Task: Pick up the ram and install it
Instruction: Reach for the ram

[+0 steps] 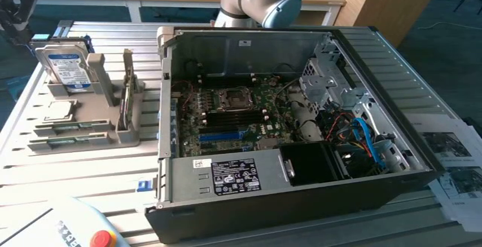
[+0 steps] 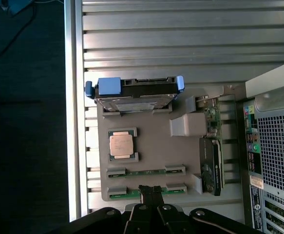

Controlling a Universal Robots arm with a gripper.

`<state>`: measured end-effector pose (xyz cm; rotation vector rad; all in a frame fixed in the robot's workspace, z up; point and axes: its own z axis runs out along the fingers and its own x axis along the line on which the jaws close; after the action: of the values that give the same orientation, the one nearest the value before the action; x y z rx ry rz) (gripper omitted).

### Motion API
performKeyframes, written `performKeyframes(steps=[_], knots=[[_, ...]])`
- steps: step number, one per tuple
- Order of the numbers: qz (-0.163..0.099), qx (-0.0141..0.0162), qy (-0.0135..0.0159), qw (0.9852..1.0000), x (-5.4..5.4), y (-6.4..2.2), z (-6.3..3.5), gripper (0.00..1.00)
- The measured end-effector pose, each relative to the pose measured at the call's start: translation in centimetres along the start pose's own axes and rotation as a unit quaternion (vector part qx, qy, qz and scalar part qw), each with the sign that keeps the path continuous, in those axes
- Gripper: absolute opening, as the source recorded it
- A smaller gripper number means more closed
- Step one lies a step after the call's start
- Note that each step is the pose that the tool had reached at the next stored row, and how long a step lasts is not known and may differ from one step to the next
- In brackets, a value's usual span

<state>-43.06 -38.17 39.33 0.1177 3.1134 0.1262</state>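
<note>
1. hand [image 2: 150,191] pressed together, fingertips touching, pinching nothing. it hangs right over the tray's [image 2: 151,146] outer edge.
2. ram [image 2: 122,195] lies flat-on-edge in the tray's outermost holder, directly under my fingertips. same stick in the exterior view [image 1: 75,141], on the worktop [image 2: 180,39] to the exterior view's left of the case [image 1: 301,202].
3. second stick [image 2: 145,172] sits in the next holder in, between the ram and the cpu [image 2: 121,145]. drive [image 2: 134,90] stands at the tray's far end.
4. step, i judge: lining up for the pick, nothing lifted yet.
5. to do it well, i think: spread the fingers before going down, straddle the stick across its thin faces near mid-length, keep clear of the second stick just beside it.
6. pull straight up out of the end clips, no twist, or it may jam.
7. slots [image 1: 224,136] in the case look empty.
</note>
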Motion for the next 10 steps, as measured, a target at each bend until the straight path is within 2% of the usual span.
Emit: performKeyframes(steps=[6,10], knots=[[0.000,0.0037,0.0016,1.0000,-0.13,0.21,0.02,0.10],[0.000,0.0073,0.0044,1.0000,-0.35,0.46,0.04,0.10]])
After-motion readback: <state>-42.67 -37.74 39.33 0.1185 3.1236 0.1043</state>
